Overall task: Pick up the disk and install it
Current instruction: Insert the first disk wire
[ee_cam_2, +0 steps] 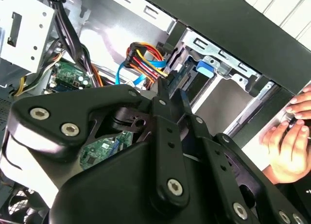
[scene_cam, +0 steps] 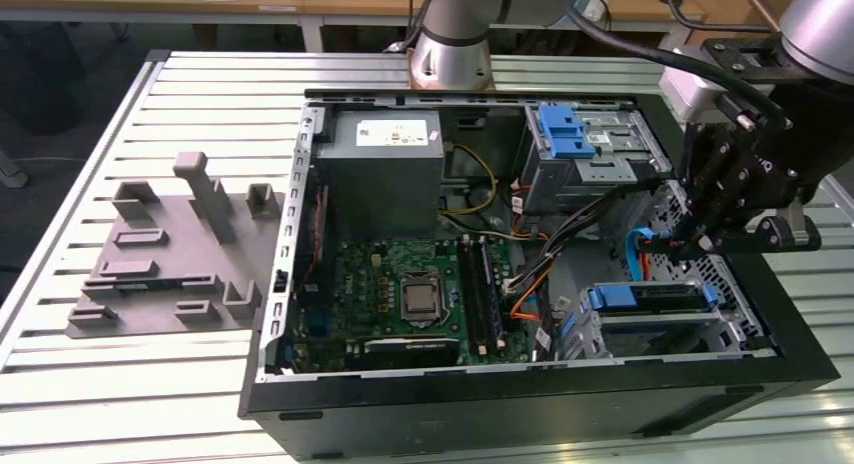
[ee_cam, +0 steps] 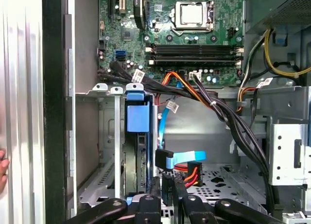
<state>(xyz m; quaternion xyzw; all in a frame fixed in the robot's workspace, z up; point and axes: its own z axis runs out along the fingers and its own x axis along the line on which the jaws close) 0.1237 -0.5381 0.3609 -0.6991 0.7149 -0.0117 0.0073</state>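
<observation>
Beneath everything is a slatted metal table [scene_cam: 80,384]. Reading across the exterior view, I have a grey fixture plate [scene_cam: 167,274] near the table's left edge, then the open computer case [scene_cam: 534,409] taking the middle and right. Inside the case come the power supply [scene_cam: 387,154] at the far wall, the motherboard [scene_cam: 400,294] nearer me, and then a bundle of orange and black cables [scene_cam: 534,299].

The disk [scene_cam: 647,297] stands on edge in the drive cage [scene_cam: 727,334], at the case's near corner on the exterior view's right. In the first wrist view its blue bracket [ee_cam: 136,118] looks about level with the cage top, though I cannot tell whether it has latched. My gripper [scene_cam: 687,246] hangs just above and beside the cage, fingers drawn narrow with nothing I can make out between them.

What worries me is the wiring. In the first wrist view a blue data lead with a black plug [ee_cam: 165,161] and a red-and-yellow power plug [ee_cam: 193,174] lie loose right at the fingertips. Any descent could hook and drag them, or wedge them against the disk. An off-centre push could skew the bracket in its rails.

In the second wrist view a person's hands are held beyond the case's outer wall. They are close enough that a sideways swing of the arm could strike them.
</observation>
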